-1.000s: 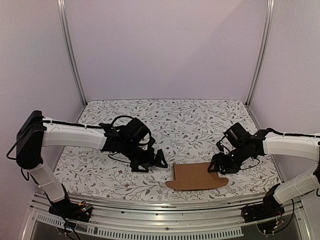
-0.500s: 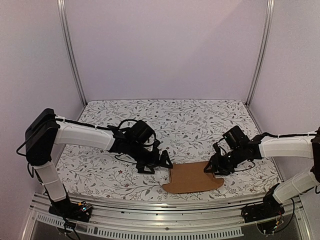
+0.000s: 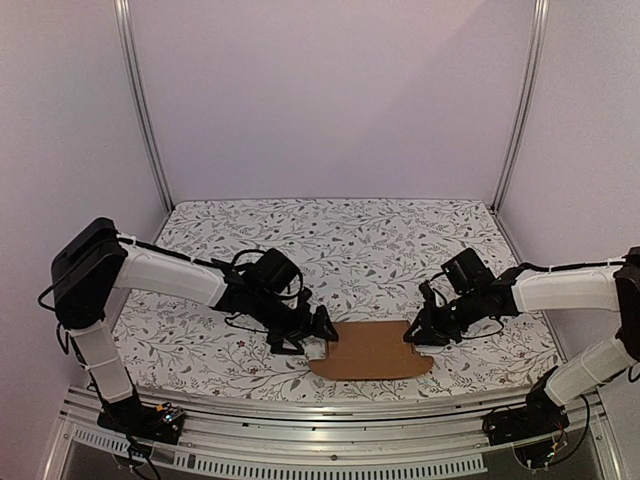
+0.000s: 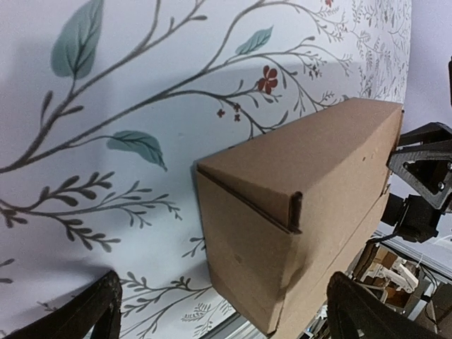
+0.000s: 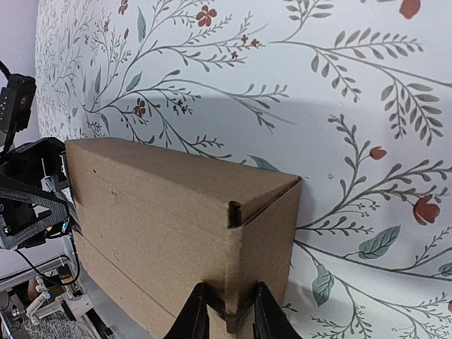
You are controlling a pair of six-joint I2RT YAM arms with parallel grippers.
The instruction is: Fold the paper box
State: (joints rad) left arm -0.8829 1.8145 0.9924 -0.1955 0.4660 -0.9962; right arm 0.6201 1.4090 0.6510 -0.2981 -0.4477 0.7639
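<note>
The paper box (image 3: 370,350) is a slim brown cardboard box lying flat near the table's front edge, with a rounded flap along its near side. My right gripper (image 3: 415,335) is at its right end. In the right wrist view the gripper (image 5: 227,314) is shut on the folded corner edge of the box (image 5: 162,212). My left gripper (image 3: 318,336) is at the box's left end. In the left wrist view it (image 4: 222,318) stands open, its fingers (image 4: 92,314) wide on either side of the box's end (image 4: 304,183) and not touching it.
A floral cloth (image 3: 330,240) covers the table. A metal rail (image 3: 330,410) runs along the front edge just beyond the box. Upright frame posts (image 3: 140,100) stand at the back corners, with plain walls behind.
The right gripper has closed onto the box's right end. The box has slid left along the front of the table. The left gripper has moved in around its left end.
</note>
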